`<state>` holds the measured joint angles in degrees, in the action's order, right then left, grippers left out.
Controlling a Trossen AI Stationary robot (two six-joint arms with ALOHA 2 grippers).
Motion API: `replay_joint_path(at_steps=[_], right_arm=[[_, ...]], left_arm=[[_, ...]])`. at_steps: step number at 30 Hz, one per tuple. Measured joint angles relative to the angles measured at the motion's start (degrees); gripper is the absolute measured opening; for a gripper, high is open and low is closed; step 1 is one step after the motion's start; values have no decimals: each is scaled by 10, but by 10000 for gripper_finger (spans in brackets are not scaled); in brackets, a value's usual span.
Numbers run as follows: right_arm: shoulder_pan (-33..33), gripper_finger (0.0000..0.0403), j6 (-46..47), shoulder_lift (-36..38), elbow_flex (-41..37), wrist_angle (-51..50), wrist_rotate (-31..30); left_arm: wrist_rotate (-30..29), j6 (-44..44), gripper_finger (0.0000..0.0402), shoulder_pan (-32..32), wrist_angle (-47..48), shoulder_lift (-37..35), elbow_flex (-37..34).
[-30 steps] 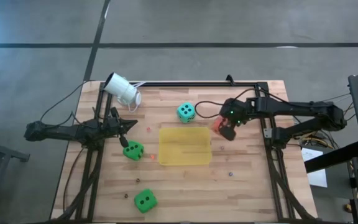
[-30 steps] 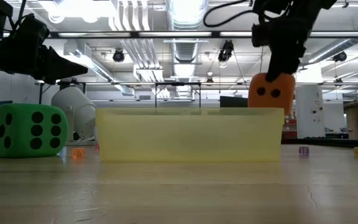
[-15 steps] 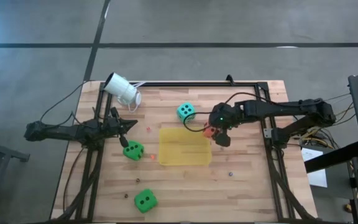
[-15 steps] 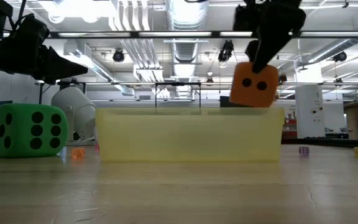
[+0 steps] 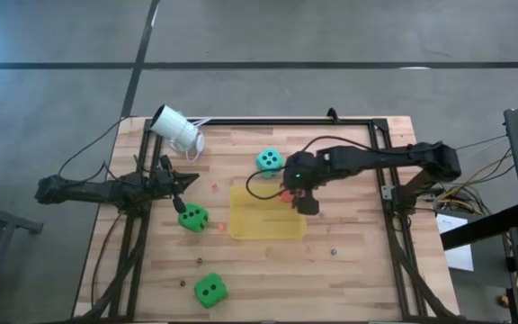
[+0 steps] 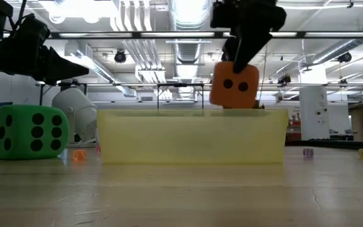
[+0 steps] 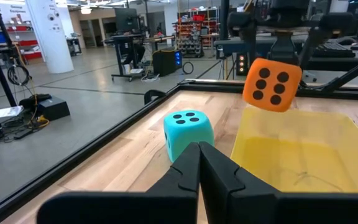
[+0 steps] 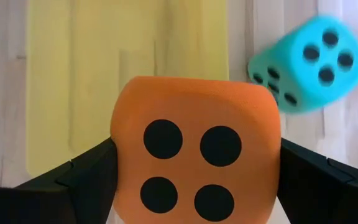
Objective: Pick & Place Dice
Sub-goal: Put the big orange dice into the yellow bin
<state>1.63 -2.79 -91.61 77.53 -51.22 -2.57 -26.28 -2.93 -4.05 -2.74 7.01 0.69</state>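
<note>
An orange-red die [image 6: 234, 85] hangs in my right gripper [image 5: 293, 193], over the far right part of the shallow yellow tray [image 5: 263, 220]. The right wrist view shows its four-pip face [image 8: 194, 162] between the two fingers. A teal die [image 5: 269, 161] rests on the table just beyond the tray's far edge. One green die [image 5: 192, 217] sits left of the tray, and another [image 5: 209, 290] lies near the front edge. My left gripper [image 5: 187, 180] stays shut at the table's left, pointing level toward the tray with nothing in it. My right gripper pinches the orange-red die by two opposite side faces [image 8: 120, 162], one finger [image 8: 82, 177] on each side. The fingers come from above, slanting down. The die is lifted clear, slightly tilted, above the tray's rim [image 6: 257, 113].
A white cylinder-shaped camera [image 5: 176, 130] lies at the far left corner with its cable. A few tiny dice [image 6: 79, 154] are scattered on the wooden top. A black frame [image 5: 389, 198] runs along the table's sides.
My right gripper has carried the orange-red die toward the table's left, from right of the tray to above its far right part. It has rolled about its own axis, and the die has turned with it, staying clear of the table.
</note>
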Motion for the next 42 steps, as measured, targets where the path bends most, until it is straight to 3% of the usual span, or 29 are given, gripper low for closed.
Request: replay_joint_path(at_steps=[6,22,25,31,42], right_arm=[[0,343,-12,-13,41,-7,27],[-3,343,7,-13,20,30,57],[-3,343,8,-13,19,35,61],[-3,343,9,-13,18,38,63],[-3,343,9,-13,3,38,75]], left_arm=[[0,0,8,0,0,0,0],[5,11,8,0,0,0,0],[50,28,8,0,2,0,0],[217,-4,8,0,17,0,-2],[220,-11,8,0,16,0,-3]])
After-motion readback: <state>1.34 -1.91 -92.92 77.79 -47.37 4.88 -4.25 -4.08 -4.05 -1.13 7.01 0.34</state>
